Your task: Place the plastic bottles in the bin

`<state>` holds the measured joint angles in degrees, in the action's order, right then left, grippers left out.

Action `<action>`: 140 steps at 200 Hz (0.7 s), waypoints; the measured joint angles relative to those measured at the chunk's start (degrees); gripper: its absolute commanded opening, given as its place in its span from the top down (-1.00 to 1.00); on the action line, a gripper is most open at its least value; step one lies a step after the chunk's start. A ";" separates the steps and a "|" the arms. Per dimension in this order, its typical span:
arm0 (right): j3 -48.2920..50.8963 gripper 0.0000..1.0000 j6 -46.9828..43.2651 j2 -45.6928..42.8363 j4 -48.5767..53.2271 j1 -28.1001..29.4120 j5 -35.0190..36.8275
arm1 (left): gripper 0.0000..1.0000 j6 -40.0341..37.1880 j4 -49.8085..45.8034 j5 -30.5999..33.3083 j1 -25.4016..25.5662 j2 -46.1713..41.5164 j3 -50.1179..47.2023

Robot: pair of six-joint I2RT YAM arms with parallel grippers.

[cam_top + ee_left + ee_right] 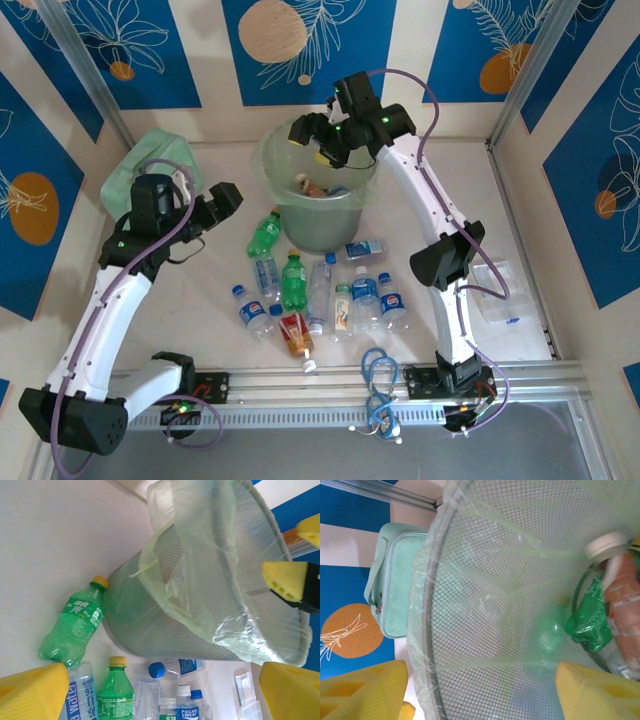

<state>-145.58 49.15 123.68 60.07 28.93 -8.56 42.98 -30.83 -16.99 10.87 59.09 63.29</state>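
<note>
We see the right fingers over the bin, wide apart and holding nothing. The left fingers, left of the bin, are also wide and empty. Most bottles lie on the desk just before the bin; some lie inside it.

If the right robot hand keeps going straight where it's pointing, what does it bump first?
The right gripper would likely hit the bin on its lined mesh wall, beside the bottles inside; depth is unclear.
</note>
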 measured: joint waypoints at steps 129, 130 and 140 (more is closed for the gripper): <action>9.42 -0.55 -6.84 -14.91 -0.04 2.16 2.43 | -0.54 3.08 -6.93 3.98 0.00 -0.04 -8.35; 10.03 -0.55 -7.06 -15.43 -0.20 2.32 2.58 | -0.53 3.17 -6.99 3.98 0.00 -0.04 -8.55; 14.14 -0.55 -8.22 -18.99 -1.16 3.43 3.13 | -0.49 3.45 -7.63 4.07 0.00 -0.15 -9.88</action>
<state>-131.44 40.93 104.68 58.92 32.36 -5.43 46.44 -38.46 -12.93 10.87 58.94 53.41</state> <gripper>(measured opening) 0.775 0.769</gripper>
